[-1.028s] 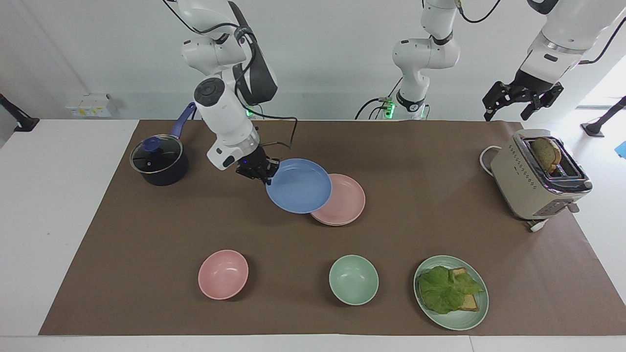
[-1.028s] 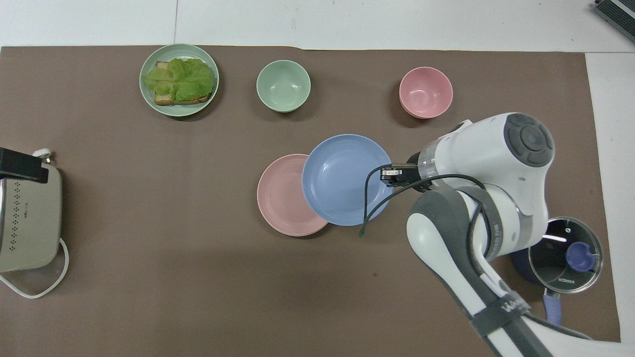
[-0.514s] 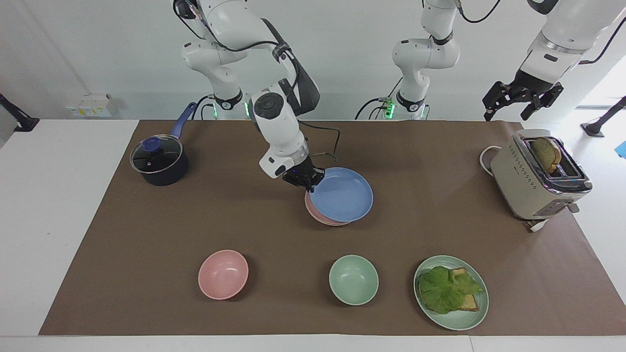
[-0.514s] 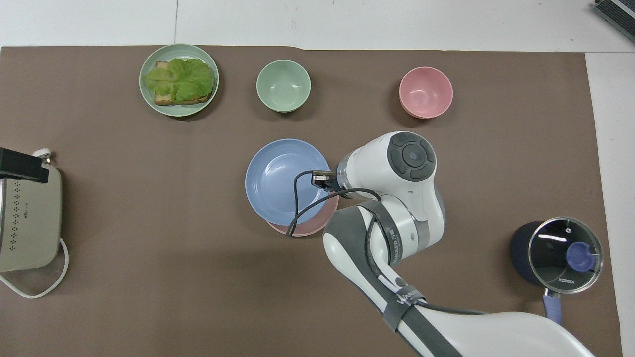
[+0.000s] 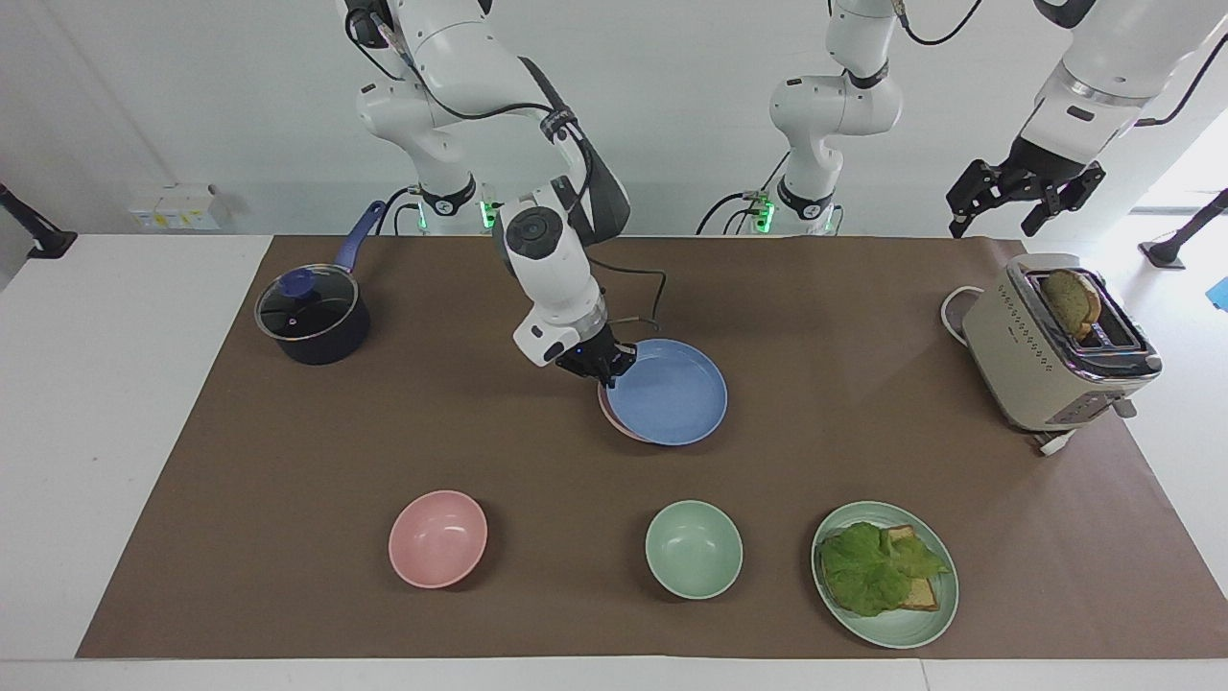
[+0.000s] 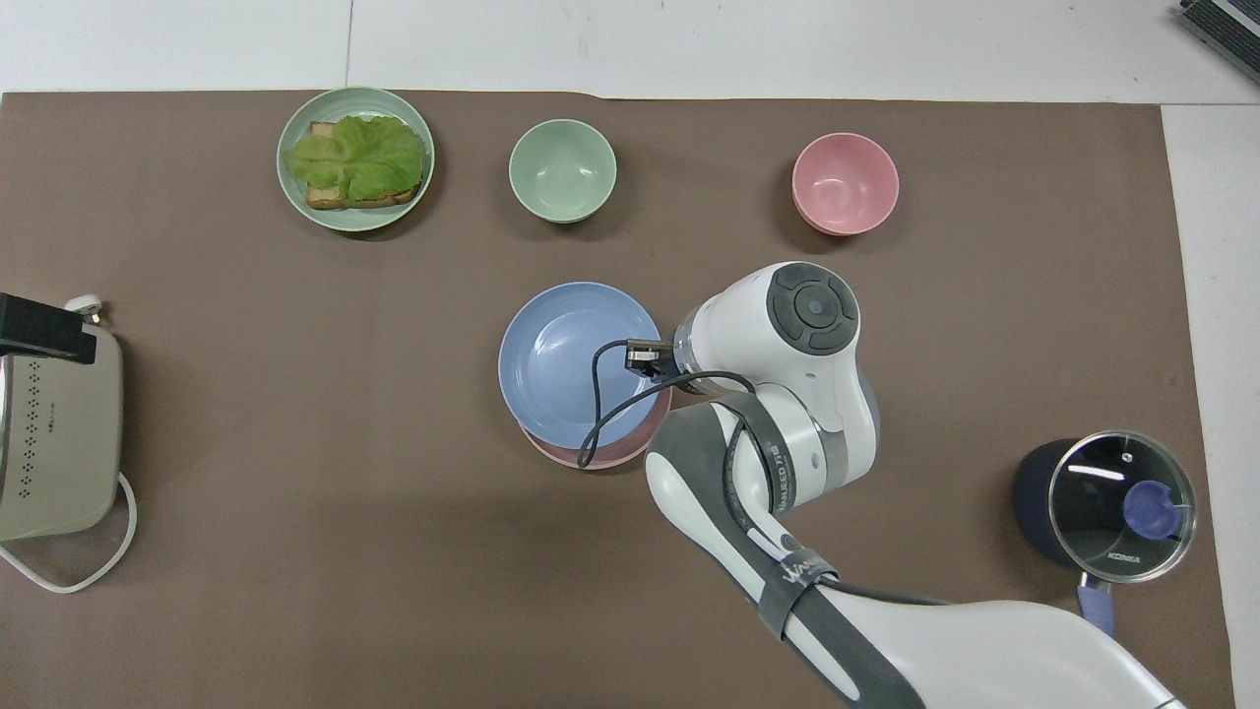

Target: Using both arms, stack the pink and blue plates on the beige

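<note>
Holding the blue plate point(image 5: 669, 392) by its rim, the right gripper point(image 5: 604, 363) stays off nothing but the pink plate point(image 5: 608, 415) beneath.
Facing view: right gripper clamped shut on the rim; left gripper point(image 5: 1022, 197) waits spread open above the toaster point(image 5: 1041, 355). Overhead view: blue plate point(image 6: 576, 364) overlaps the pink plate point(image 6: 600, 455) mid-table; beige plate hidden.

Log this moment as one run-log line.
right tool: shut on blue plate | plate: over pink plate | left tool: open, waiting over toaster
</note>
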Tool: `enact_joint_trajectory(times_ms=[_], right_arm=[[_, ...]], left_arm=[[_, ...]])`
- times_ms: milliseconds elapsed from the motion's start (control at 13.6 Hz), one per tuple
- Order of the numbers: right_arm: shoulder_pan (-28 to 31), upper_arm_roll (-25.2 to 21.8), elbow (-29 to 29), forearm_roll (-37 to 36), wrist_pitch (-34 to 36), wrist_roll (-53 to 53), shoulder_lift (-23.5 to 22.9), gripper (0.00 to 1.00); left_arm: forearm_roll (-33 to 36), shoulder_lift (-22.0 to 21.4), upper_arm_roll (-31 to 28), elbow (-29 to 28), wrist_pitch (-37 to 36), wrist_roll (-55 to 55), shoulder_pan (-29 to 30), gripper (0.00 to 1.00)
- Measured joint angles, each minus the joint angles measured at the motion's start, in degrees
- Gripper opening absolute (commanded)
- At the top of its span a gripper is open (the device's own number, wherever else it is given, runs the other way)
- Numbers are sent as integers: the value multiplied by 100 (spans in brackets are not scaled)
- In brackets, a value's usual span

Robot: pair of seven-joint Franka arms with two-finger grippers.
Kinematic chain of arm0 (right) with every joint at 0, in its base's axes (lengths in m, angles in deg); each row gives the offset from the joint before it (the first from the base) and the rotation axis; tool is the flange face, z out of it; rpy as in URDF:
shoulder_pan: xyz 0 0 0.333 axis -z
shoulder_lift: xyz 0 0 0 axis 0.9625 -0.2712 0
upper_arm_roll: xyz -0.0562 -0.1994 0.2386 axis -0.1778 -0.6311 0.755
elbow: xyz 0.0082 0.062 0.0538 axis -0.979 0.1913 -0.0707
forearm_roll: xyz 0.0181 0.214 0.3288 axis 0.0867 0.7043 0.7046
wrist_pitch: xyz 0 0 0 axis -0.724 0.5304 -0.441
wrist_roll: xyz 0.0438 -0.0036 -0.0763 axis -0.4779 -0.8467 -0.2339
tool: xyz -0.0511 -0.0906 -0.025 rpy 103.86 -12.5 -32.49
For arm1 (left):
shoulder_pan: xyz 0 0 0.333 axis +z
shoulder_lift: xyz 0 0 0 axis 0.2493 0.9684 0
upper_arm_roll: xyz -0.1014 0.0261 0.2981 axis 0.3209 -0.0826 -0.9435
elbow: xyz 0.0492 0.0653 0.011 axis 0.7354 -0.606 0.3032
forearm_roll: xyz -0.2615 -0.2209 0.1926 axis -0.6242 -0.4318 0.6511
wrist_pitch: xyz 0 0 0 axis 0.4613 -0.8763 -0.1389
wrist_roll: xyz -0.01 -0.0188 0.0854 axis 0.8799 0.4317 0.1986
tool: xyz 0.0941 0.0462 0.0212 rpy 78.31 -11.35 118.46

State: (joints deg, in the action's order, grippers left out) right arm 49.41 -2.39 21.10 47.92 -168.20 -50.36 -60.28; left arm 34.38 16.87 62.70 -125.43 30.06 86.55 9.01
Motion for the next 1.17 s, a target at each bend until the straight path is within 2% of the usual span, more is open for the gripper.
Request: enact_joint_trajectory(times_ms=[440,514,587,734,1028,1174], right_arm=[[46,-11,339,0,2,-635,118,0],[83,-12,351,0,2,-701,128,18],[112,-12,360,0,2,-730,131,43],[128,-12,363,0,-2,-733,132,100],[127,-25,266,-37,-16,-733,154,100],[195,-149,145,-378,-17,-733,241,100]], left_arm=[[0,0,0,0,0,0,0,100],[0,0,0,0,0,0,0,100],[0,0,0,0,0,0,0,100],[0,0,0,0,0,0,0,100],[0,0,0,0,0,0,0,100],[0,0,0,0,0,0,0,100]])
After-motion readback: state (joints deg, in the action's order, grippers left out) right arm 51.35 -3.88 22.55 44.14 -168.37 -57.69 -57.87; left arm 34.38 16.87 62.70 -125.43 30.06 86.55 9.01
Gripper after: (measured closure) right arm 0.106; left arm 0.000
